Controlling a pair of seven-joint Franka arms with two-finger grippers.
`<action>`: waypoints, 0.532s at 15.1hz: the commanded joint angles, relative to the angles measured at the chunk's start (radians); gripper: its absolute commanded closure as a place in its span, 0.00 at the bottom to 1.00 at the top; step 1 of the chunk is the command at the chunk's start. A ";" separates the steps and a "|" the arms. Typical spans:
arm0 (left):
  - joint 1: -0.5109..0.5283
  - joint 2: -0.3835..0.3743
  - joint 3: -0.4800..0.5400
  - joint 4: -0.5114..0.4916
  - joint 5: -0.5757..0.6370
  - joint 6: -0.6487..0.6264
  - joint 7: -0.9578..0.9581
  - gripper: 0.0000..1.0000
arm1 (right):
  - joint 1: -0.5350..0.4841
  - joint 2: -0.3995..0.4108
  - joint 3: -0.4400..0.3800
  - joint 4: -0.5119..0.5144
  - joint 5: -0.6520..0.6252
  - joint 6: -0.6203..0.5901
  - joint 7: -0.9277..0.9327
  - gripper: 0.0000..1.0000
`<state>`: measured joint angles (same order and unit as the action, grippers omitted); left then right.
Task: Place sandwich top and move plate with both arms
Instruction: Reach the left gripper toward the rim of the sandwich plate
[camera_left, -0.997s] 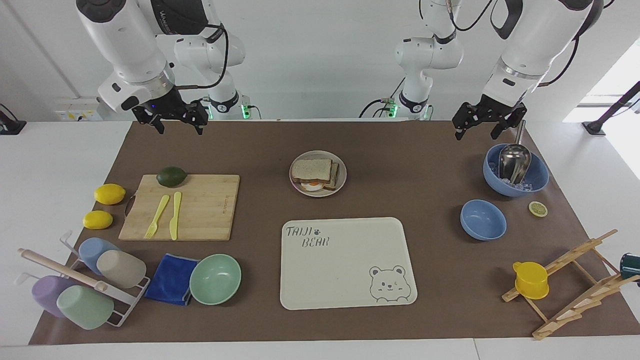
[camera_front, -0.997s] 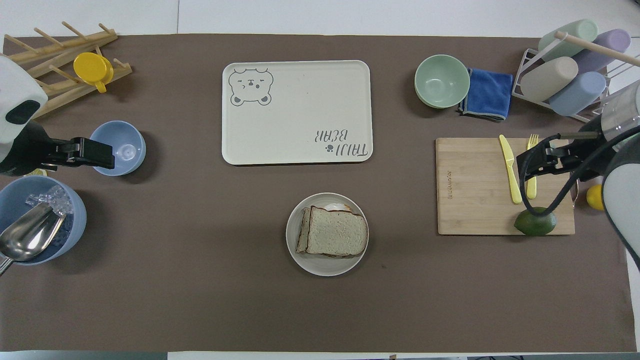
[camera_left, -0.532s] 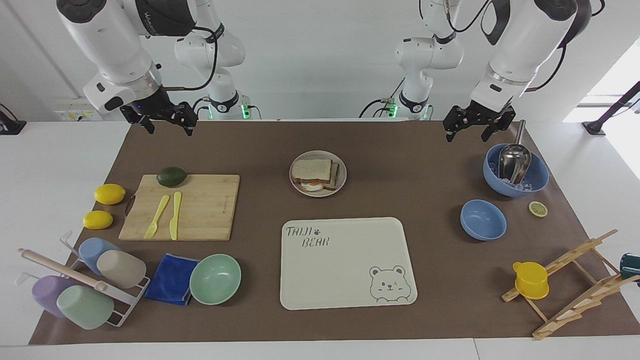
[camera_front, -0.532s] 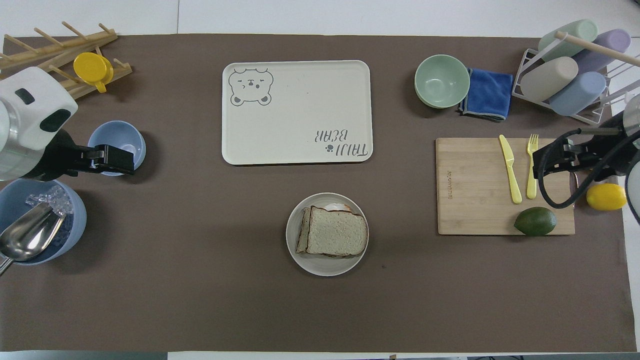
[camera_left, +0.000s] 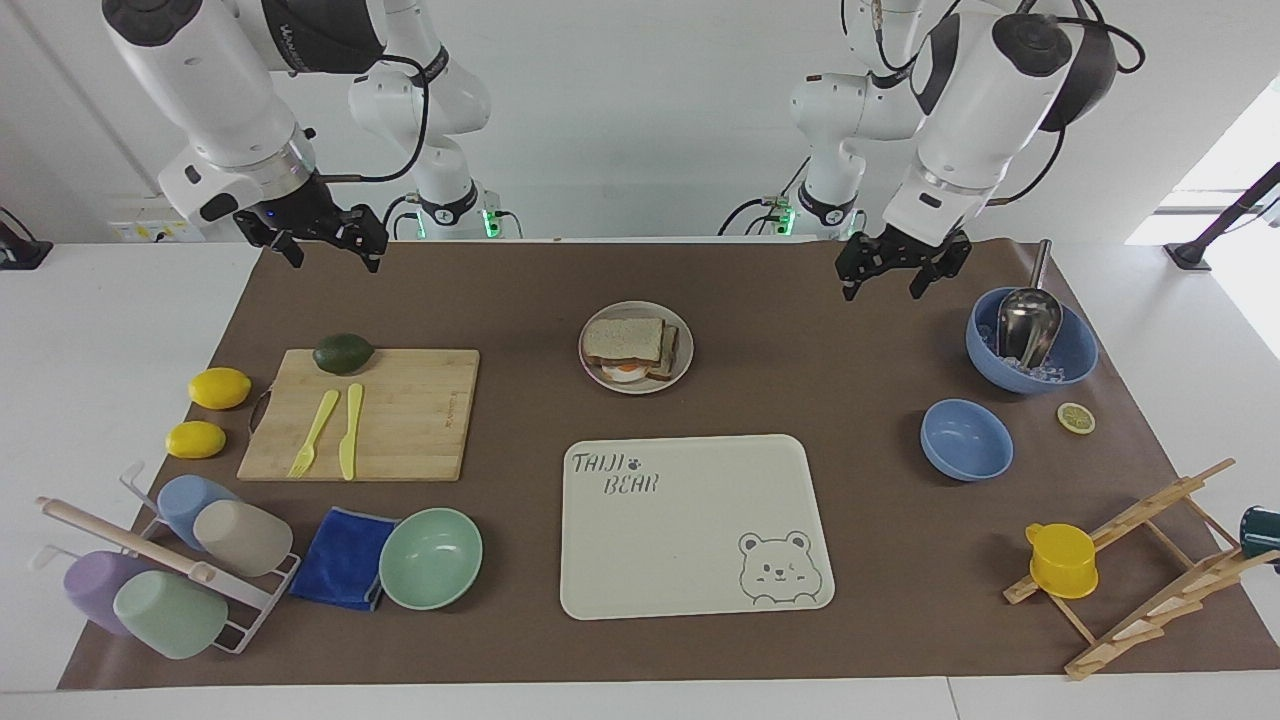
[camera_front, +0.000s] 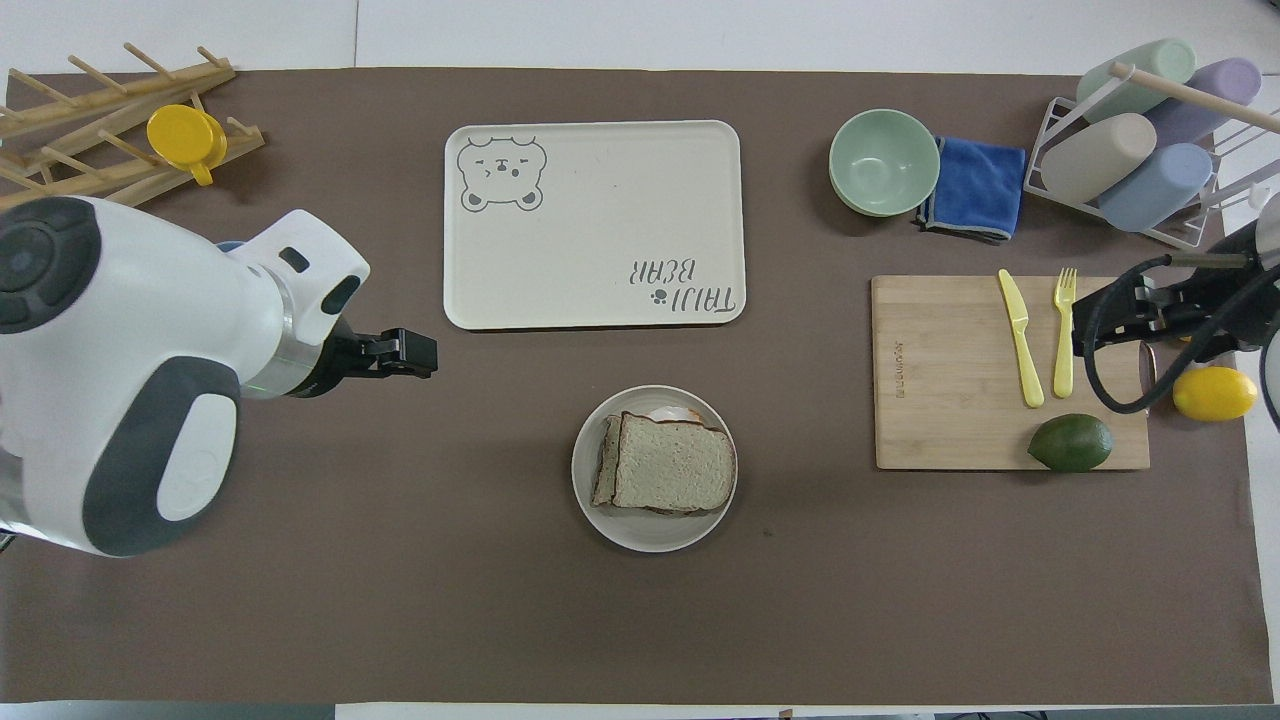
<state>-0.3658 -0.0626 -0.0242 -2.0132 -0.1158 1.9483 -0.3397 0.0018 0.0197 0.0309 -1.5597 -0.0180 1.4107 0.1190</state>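
Observation:
The plate (camera_left: 682, 368) stands on the brown mat, nearer to the robots than the bear tray; it also shows in the overhead view (camera_front: 655, 540). The sandwich top (camera_left: 622, 338) lies flat on the plate over the egg slice, and it shows in the overhead view (camera_front: 672, 466) too. A bit of egg peeks out at its edge. My left gripper (camera_left: 893, 272) hangs open and empty over the mat, between the plate and the ice bowl. In the overhead view the left gripper (camera_front: 415, 353) is apart from the plate. My right gripper (camera_left: 322, 243) is open and empty, raised over the mat's edge near the avocado; it shows in the overhead view (camera_front: 1100, 322).
The cream bear tray (camera_left: 690, 525) lies farther from the robots than the plate. A cutting board (camera_left: 410, 420) with avocado (camera_left: 343, 353), fork and knife, two lemons, a mint bowl (camera_left: 430, 558) and a cup rack are at the right arm's end. Two blue bowls (camera_left: 1030, 345) and a wooden rack (camera_left: 1140, 570) are at the left arm's end.
My left arm has swung from over the ice bowl toward the table's middle, closer to the plate. My right gripper has drifted a little toward its own end. The plate and bread have not moved.

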 joint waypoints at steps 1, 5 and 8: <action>-0.088 -0.002 0.013 -0.146 -0.010 0.183 -0.048 0.00 | -0.016 -0.018 0.006 -0.028 0.024 0.005 -0.021 0.00; -0.162 0.043 0.013 -0.226 -0.031 0.337 -0.149 0.00 | -0.017 -0.020 0.006 -0.026 0.023 0.007 -0.028 0.00; -0.202 0.049 0.013 -0.286 -0.057 0.419 -0.148 0.00 | -0.017 -0.020 0.006 -0.029 0.023 0.005 -0.059 0.00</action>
<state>-0.5329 -0.0018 -0.0258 -2.2495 -0.1530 2.3128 -0.4757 0.0018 0.0197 0.0309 -1.5653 -0.0180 1.4107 0.1005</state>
